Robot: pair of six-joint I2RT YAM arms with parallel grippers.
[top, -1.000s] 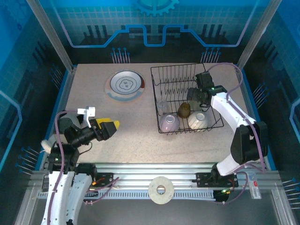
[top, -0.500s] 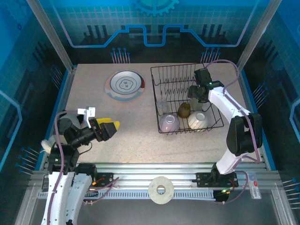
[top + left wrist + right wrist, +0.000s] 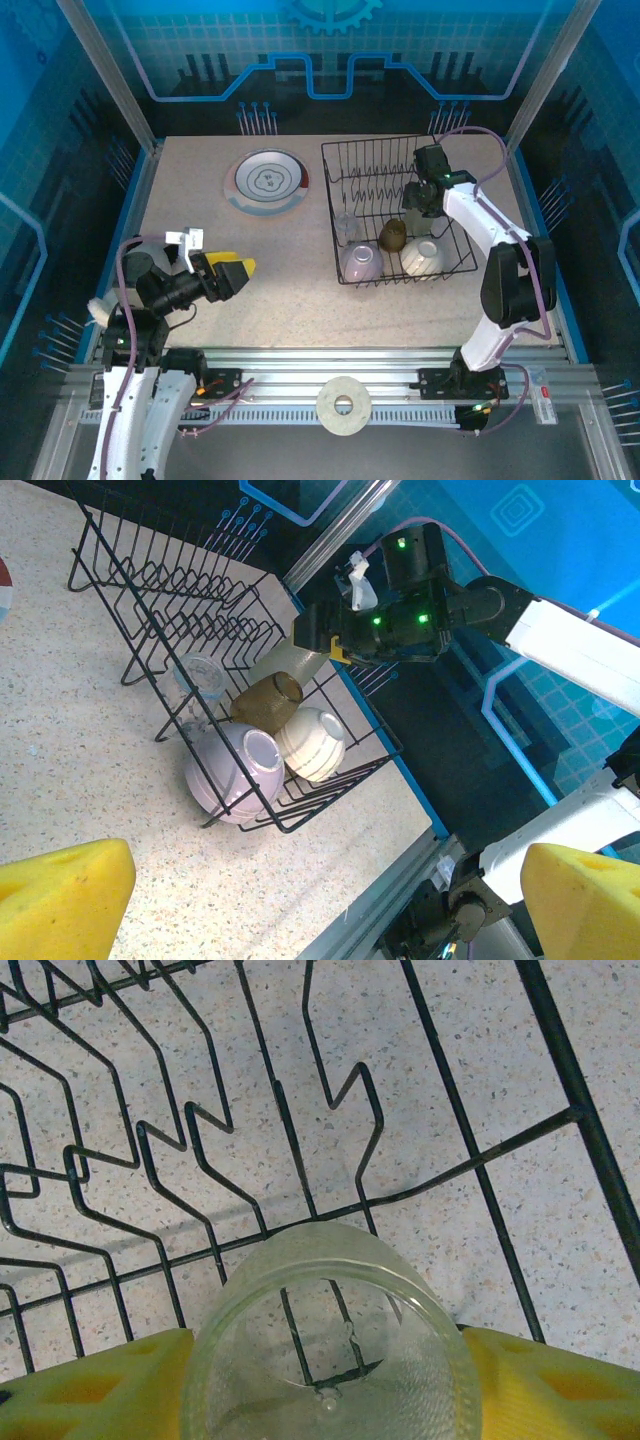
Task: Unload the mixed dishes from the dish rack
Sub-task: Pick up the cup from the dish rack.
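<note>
Status: early in the unload. Two plates are out, stacked on the table (image 3: 290,250) just left of the dish rack (image 3: 329,205). No other dish is on the table.

In the rack: lavender bowl (image 3: 360,263) and white bowl (image 3: 423,257) side by side at the near end. Brown cup (image 3: 393,235) sits just behind them, touching both in the left wrist view. Clear glass (image 3: 345,228) stands by the left wall. The plate prongs at the far end are bare.

Right gripper (image 3: 413,196) is inside the rack on its right side, around a textured glass (image 3: 330,1360). Yellow pads (image 3: 90,1380) sit on either side of it with no gap visible, so it reads as pinched. Can't tell whether the glass is off the wires yet.

Left gripper (image 3: 228,272) is spread wide and empty, parked near its base, well apart from the rack.

Estimate: two items done, one in hand, four to go. Next step calls for lifting the glass clear of the prongs and right wall. Slip risk on smooth glass.
</note>
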